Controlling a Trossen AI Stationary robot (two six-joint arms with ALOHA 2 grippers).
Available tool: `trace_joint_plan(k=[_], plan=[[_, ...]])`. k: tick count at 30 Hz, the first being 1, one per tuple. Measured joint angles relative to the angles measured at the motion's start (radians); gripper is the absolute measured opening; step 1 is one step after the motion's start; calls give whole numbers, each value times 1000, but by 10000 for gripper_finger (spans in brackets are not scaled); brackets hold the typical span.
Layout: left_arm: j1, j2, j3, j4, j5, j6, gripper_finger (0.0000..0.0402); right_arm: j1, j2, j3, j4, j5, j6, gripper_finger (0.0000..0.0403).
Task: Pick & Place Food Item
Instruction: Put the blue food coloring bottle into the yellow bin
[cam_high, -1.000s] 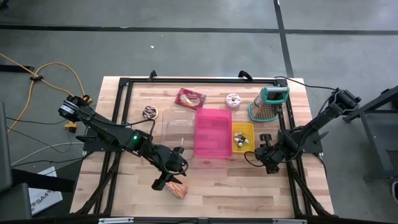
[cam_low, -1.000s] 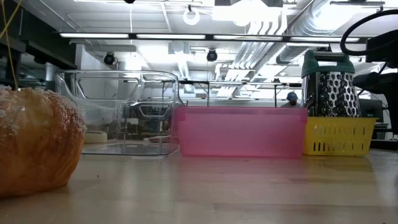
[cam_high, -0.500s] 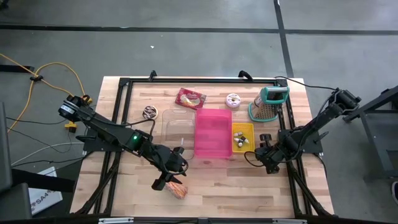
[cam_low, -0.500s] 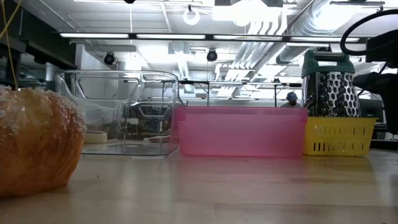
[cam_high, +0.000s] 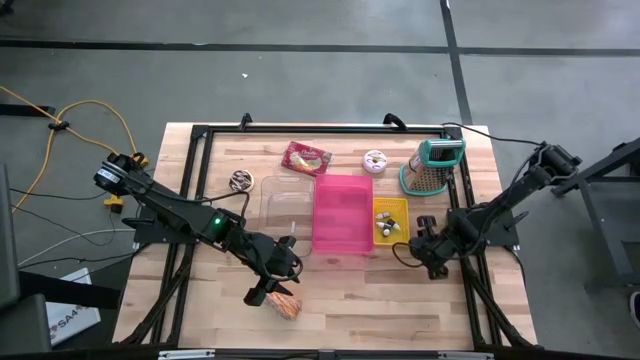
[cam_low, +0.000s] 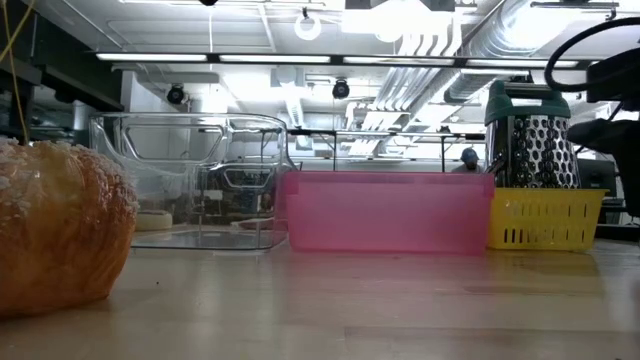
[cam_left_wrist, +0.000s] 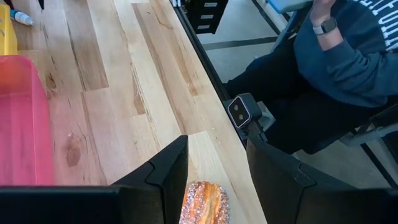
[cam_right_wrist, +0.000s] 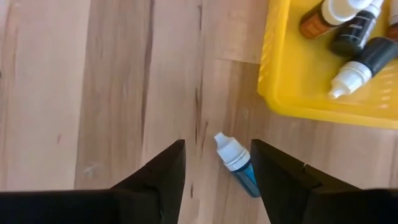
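Now left gripper (cam_left_wrist: 216, 163) jaws part open high above the pastry (cam_left_wrist: 204, 203) near the pink bin (cam_high: 342, 214); right gripper (cam_right_wrist: 217, 163) jaws released over a small bottle (cam_right_wrist: 236, 164).

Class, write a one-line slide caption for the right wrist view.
Right gripper hovers open over a small blue dropper bottle lying on the wooden table, just outside the yellow basket of bottles.
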Motion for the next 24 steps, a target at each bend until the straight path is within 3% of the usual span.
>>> trace_joint_plan(k=[13,24], plan=[[0,0,0,0,0,0,159,-105,0,0,3,-1,14,166],[0,0,0,0,0,0,159,-148,0,0,-72,-70,157,166]])
